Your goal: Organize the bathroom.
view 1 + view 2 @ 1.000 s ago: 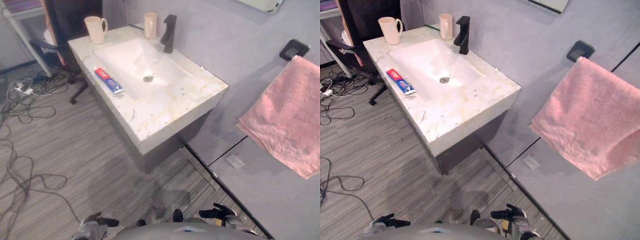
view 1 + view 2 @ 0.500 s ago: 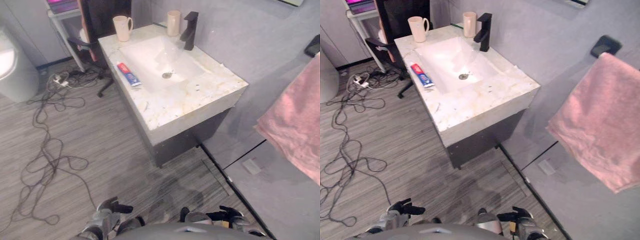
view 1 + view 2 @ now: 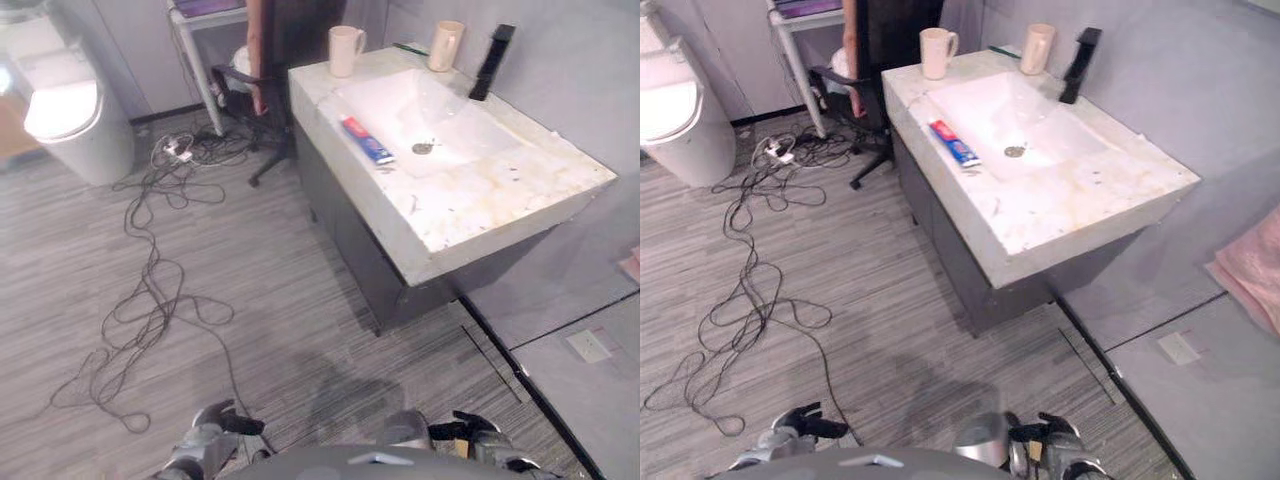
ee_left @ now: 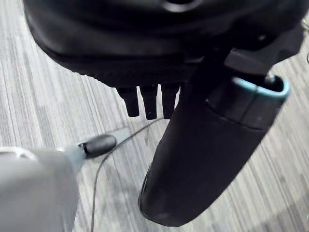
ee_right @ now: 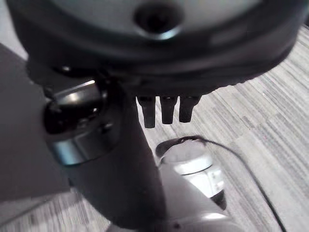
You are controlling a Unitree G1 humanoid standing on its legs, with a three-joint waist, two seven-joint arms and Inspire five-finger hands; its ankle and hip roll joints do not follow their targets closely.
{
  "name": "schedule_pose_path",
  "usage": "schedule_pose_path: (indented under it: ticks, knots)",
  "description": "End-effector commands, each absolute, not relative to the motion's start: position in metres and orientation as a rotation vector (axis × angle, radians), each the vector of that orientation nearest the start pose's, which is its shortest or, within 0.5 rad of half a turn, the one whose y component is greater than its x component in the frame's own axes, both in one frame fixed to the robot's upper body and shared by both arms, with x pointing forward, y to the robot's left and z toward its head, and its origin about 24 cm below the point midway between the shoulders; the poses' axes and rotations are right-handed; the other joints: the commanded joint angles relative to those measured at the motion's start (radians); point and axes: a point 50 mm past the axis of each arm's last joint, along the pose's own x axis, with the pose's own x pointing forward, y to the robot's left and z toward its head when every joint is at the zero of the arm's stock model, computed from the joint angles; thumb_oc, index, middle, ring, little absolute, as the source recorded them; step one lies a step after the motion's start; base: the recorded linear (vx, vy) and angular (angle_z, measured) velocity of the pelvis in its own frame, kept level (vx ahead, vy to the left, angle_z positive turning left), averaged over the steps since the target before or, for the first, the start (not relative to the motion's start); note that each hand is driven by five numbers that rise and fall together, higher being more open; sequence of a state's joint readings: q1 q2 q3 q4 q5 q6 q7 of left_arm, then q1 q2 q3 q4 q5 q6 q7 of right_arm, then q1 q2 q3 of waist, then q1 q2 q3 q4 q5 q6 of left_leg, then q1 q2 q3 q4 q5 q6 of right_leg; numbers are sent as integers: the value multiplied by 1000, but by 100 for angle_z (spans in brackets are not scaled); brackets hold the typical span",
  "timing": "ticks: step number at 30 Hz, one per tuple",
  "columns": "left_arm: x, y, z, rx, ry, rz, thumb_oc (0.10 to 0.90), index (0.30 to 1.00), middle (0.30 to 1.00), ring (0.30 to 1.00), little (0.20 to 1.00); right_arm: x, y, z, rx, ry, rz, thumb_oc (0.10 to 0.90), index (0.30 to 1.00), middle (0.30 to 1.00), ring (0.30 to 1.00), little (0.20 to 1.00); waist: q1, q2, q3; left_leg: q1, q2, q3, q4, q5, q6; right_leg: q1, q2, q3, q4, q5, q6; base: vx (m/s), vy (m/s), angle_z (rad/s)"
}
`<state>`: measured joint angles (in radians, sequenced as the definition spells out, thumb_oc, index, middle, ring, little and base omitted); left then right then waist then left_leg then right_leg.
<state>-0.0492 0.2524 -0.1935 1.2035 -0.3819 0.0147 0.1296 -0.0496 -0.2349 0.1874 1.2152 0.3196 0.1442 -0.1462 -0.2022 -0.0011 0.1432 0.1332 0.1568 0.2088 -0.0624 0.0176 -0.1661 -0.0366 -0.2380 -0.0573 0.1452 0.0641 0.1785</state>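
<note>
Toothpaste tube (image 3: 366, 139) on sink counter (image 3: 470, 195) — well apart from both hands' relaxed, empty fingers (image 4: 149, 101).

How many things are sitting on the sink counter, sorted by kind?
Cups: 2, both mugs with handles
Toothpaste tubes: 1
Faucets: 1, black
Total: 4

whole view swung left since a second ago so it's the camera that moved, sink counter (image 3: 470, 215) now sits toward the right, toilet (image 3: 70, 120) and more floor cables (image 3: 150, 300) come in left of it, pink towel (image 3: 1250, 265) nearly gone off the right edge
</note>
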Motion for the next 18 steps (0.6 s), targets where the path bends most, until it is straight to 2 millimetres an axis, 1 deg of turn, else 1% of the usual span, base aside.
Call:
schedule_pose_path:
  ticks: [1,2,4,5,6,7,8,9,10,11,12,13,14,15,16,17,18]
  knots:
    - [135,224,-150,74,1076,271,800,900,900,900,900,116,-249,-152,-206,1254,-303,800,900,900,900,900,16,54,24,-52,38,-4,124,-63,69,-58,-59,8,143,-94,50,148,465,10]
    - [136,225,-150,93,1080,257,800,900,900,900,900,114,-248,-153,-190,1253,-300,800,900,900,900,900,28,50,25,-50,-2,-8,117,-83,95,-93,-126,1,220,10,39,125,392,0]
    - [134,227,-150,109,1090,260,800,900,900,900,900,114,-248,-153,-198,1249,-274,800,900,900,900,900,39,44,28,-39,-30,-4,106,-101,109,-124,-169,-5,263,72,40,122,310,-11]
    - [134,227,-151,113,1092,261,800,900,900,900,900,115,-248,-153,-201,1250,-266,800,900,900,900,900,41,44,28,-36,-32,-1,103,-102,111,-129,-171,-4,268,78,41,171,300,-29]
    - [132,231,-151,130,1102,272,800,900,900,900,900,114,-245,-154,-220,1260,-225,800,900,900,900,900,37,49,32,-15,-40,16,78,-98,120,-144,-124,2,295,51,38,223,308,-32]
    - [131,233,-150,128,1102,277,800,900,900,900,900,111,-243,-155,-219,1274,-215,800,900,900,900,900,22,50,34,4,-47,27,54,-94,126,-141,-50,-8,281,-6,36,207,284,-38]
    - [131,233,-150,128,1102,277,800,900,900,900,900,111,-243,-155,-219,1274,-214,800,900,900,900,900,22,52,33,2,-45,27,54,-93,125,-142,-47,-9,277,-3,35,238,208,-38]
    - [134,235,-149,139,1090,278,800,900,900,900,900,109,-237,-158,-208,1290,-207,800,900,900,900,900,11,44,29,19,-66,48,34,-95,136,-141,35,-51,213,-51,30,172,124,-14]
    - [134,235,-149,139,1087,280,800,900,900,900,900,108,-236,-158,-210,1293,-203,800,900,900,900,900,9,43,30,24,-68,51,30,-94,137,-138,50,-62,198,-64,28,306,193,-17]
    - [139,233,-147,139,1075,286,800,900,900,900,900,107,-233,-159,-213,1300,-191,800,900,900,900,900,-2,26,26,35,-105,61,15,-103,145,-140,120,-98,87,-68,13,200,102,-9]
    - [139,233,-147,141,1073,285,800,900,900,900,900,106,-233,-159,-214,1301,-190,800,900,900,900,900,-6,24,27,41,-110,61,11,-106,146,-135,130,-105,66,-62,12,257,123,-19]
    - [143,232,-146,145,1067,283,800,900,900,900,900,104,-232,-160,-213,1306,-188,800,900,900,900,900,-16,13,26,52,-135,58,0,-114,154,-138,158,-114,12,-35,8,298,118,4]
    - [146,231,-145,156,1057,271,800,900,900,900,900,100,-232,-161,-206,1315,-206,800,900,900,900,900,-35,-5,25,71,-178,38,-8,-129,166,-161,194,-112,-48,21,12,318,119,13]
    - [147,231,-145,157,1055,269,800,900,900,900,900,98,-232,-161,-203,1318,-212,800,900,900,900,900,-38,-7,25,75,-183,33,-10,-131,168,-163,199,-113,-55,31,13,401,111,34]
    - [150,230,-144,163,1051,262,800,900,900,900,900,94,-233,-162,-196,1326,-231,800,900,900,900,900,-53,-13,30,92,-202,9,-8,-146,179,-184,215,-103,-43,45,14,264,54,41]
    - [150,230,-144,165,1050,261,800,900,900,900,900,93,-233,-162,-196,1328,-232,800,900,900,900,900,-55,-13,31,95,-204,6,-8,-147,181,-187,218,-100,-38,44,13,329,46,65]
    - [153,229,-143,173,1050,253,800,900,900,900,900,90,-235,-162,-193,1337,-239,800,900,900,900,900,-59,-14,31,101,-211,-7,-17,-146,186,-170,226,-89,-46,40,4,196,12,58]
